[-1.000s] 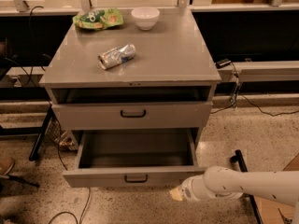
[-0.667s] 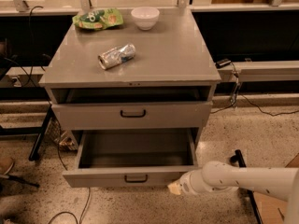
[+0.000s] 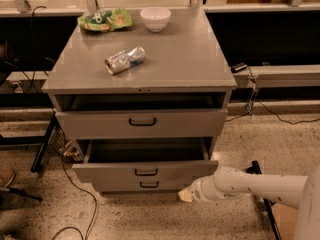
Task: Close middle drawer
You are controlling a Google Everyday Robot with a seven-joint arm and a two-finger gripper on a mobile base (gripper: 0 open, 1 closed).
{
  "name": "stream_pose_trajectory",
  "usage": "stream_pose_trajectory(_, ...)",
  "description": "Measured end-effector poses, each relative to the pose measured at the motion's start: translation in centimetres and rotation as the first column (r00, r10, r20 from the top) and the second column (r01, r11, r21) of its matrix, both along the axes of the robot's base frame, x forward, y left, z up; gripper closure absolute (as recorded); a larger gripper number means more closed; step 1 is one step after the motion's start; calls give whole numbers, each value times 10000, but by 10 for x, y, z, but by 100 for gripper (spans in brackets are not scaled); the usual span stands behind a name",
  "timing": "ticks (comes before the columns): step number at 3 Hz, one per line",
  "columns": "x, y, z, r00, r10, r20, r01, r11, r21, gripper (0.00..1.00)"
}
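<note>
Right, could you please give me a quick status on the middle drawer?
Gripper low on the floor side, by the right end of the drawer front, contact unclear. Middle drawer open, not yet closed. No obstruction visible in its path.

Lab: grey cabinet (image 3: 192, 59), loose floor cables (image 3: 93, 211); gripper (image 3: 184, 195) low beside cabinet.
</note>
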State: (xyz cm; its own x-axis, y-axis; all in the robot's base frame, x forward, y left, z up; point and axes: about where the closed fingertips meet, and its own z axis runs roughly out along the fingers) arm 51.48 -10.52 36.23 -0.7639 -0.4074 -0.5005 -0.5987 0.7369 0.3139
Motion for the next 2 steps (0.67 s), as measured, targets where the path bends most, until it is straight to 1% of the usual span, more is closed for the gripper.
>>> stream_pose_trajectory(1, 45, 5, 7, 9970, 61, 770, -71, 9999, 124, 100)
stream_pose_trajectory(2, 89, 9, 16, 9871, 78, 1599, -126, 9995, 295, 100)
